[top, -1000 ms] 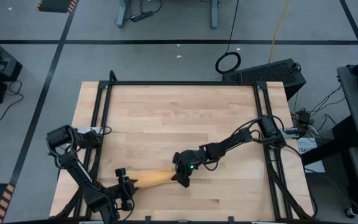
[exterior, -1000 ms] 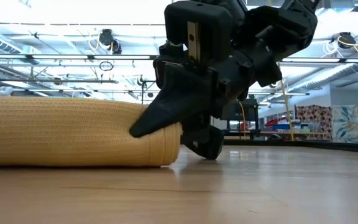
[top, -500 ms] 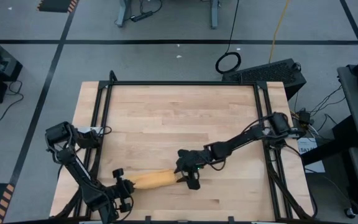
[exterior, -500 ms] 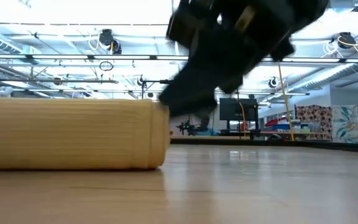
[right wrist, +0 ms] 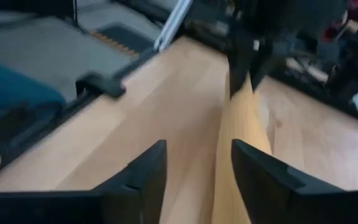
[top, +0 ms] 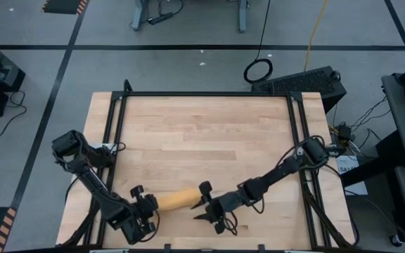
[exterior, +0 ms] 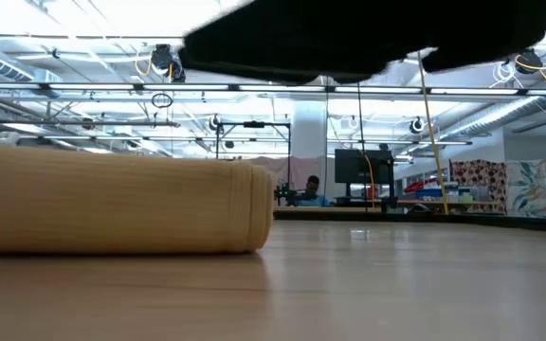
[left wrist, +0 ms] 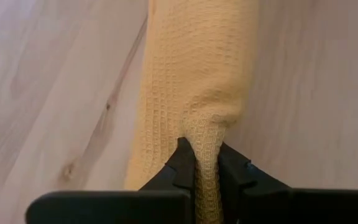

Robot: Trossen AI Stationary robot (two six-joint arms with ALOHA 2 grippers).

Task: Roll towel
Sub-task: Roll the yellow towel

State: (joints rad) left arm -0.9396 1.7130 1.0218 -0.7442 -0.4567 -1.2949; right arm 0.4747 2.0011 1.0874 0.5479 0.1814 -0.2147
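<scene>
left wrist view, left jaws pinch rolled towel (left wrist: pixel 194 93) end, right jaws open just off it

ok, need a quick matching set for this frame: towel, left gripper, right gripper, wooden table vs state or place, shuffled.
Things:
1. towel
2. left gripper
3. right gripper
4. wooden table

States or places:
A. open, just off the roll's end
B. rolled up, lying near the table's front edge
C. shut on a pinch of cloth at the roll's other end
D. carries the roll

Pairs: 1-B, 2-C, 3-A, 4-D
</scene>
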